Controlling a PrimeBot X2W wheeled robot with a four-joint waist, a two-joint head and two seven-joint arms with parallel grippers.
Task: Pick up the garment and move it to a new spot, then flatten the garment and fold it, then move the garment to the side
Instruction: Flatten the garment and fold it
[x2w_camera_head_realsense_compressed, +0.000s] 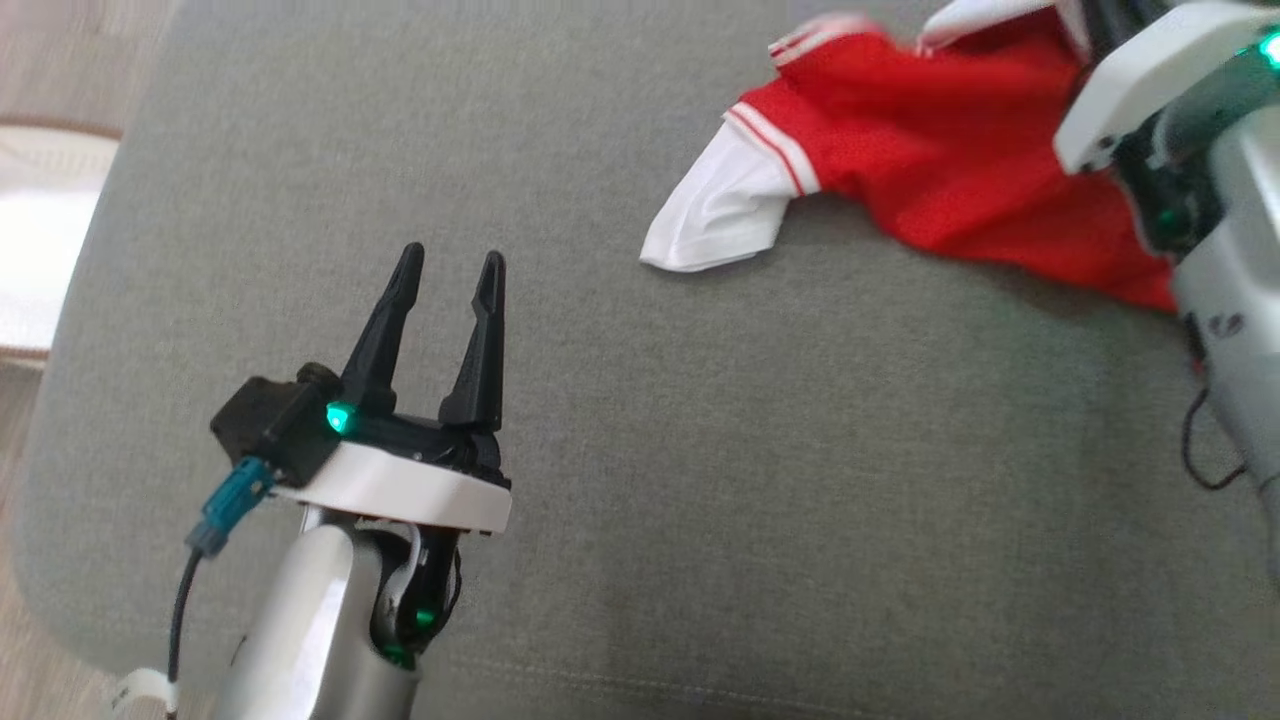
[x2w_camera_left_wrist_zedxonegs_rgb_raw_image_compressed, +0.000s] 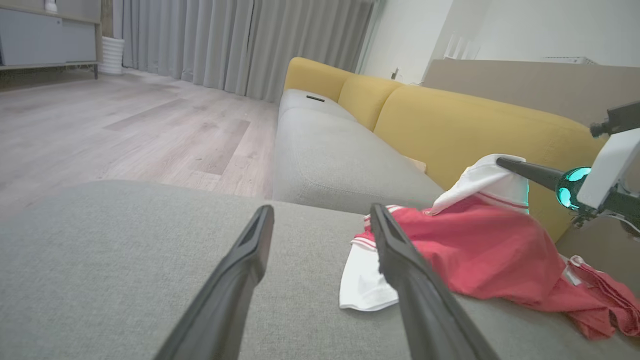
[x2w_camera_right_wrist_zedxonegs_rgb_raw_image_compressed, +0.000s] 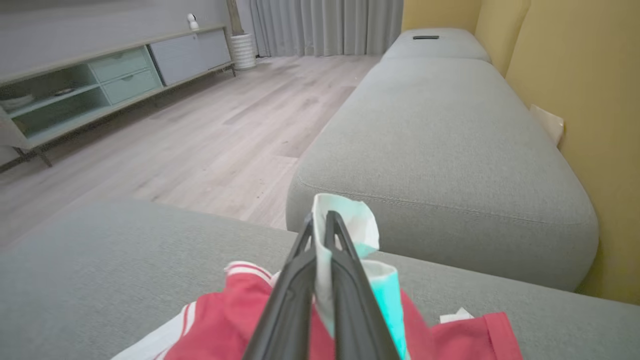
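- Early in the task, my read: only the grasp is made. The right gripper has its fingers pressed together on a white fold of the red jersey.
- In the left wrist view that pinched white part is held up off the seat. The rest of the jersey lies crumpled.
- The jersey sits at the far right of the grey seat cushion, near the yellow backrest.
- The left gripper has its fingers spread and holds nothing. It hovers over bare cushion, well apart from the jersey.
- Left to do, judging by how it lies: carry it to a new spot, flatten, fold, move aside.
- The jersey is a thin, limp sports knit with a red body and white sleeves with red-and-white striped trim, bunched in soft folds.
- The cushion is coarse grey weave with rounded corners and a stitched seam along the edge.
- The backrest is smooth yellow upholstery, and the wood floor is pale planks.
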